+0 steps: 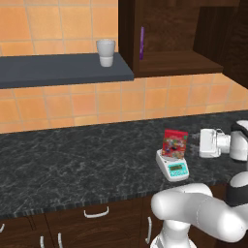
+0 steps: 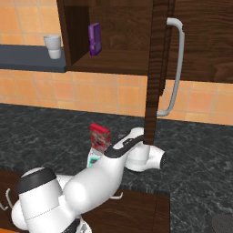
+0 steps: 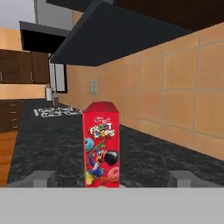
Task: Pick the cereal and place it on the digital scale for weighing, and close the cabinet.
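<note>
The cereal (image 1: 175,144) is a red box with colourful print, standing upright on the digital scale (image 1: 172,167), a small white device with a teal display, on the dark counter. My gripper (image 1: 199,143) hovers just right of the box and points at it. In the hand view the cereal (image 3: 101,144) stands centred between my fingertips (image 3: 42,178), which are spread wide and clear of it; the gripper (image 3: 113,178) is open and holds nothing. The cabinet (image 2: 118,36) stands open, its door (image 2: 154,68) swung out edge-on with a long silver handle (image 2: 176,68).
A thin purple item (image 2: 94,38) stands inside the cabinet. A white cup (image 1: 105,52) sits on the grey wall shelf (image 1: 58,70). Drawers with curved handles (image 1: 96,212) run below the counter's front edge. My own arm (image 2: 113,164) partly covers the scale.
</note>
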Tool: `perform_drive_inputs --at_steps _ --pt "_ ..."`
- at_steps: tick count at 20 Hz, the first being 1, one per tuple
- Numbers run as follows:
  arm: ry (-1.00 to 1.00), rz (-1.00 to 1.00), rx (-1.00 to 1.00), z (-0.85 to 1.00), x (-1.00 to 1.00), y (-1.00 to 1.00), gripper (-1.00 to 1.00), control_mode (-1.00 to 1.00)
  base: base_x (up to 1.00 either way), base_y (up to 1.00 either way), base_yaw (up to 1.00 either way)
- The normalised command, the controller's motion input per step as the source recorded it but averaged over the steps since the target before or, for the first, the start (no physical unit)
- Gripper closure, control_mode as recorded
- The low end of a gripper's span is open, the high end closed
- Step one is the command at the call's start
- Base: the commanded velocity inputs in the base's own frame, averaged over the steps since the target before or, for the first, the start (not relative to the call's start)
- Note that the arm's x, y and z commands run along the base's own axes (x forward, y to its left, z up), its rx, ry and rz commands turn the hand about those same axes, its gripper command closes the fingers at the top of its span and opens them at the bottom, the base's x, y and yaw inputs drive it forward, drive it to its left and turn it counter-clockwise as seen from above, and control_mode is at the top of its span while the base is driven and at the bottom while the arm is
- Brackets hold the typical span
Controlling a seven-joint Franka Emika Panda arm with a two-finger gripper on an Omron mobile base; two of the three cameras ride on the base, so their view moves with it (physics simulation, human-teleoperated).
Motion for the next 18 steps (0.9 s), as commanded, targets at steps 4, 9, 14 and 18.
perform_drive_inputs --at_steps 4,9,14,18 --pt "-0.25 -0.08 0.0 0.0 -0.7 -0.56 -1.0 -1.0 0.0 0.0 0.0" --pt "-0.4 -0.08 0.01 0.22 -0.9 -0.48 -1.0 -1.0 0.0 0.0 0.0" --pt "-0.28 -0.08 0.1 0.43 -0.54 -0.64 -1.0 -1.0 0.0 0.0 0.0" --pt "-0.18 -0.01 0.17 0.29 -0.16 -0.71 -1.0 -1.0 0.0 0.0 0.0"
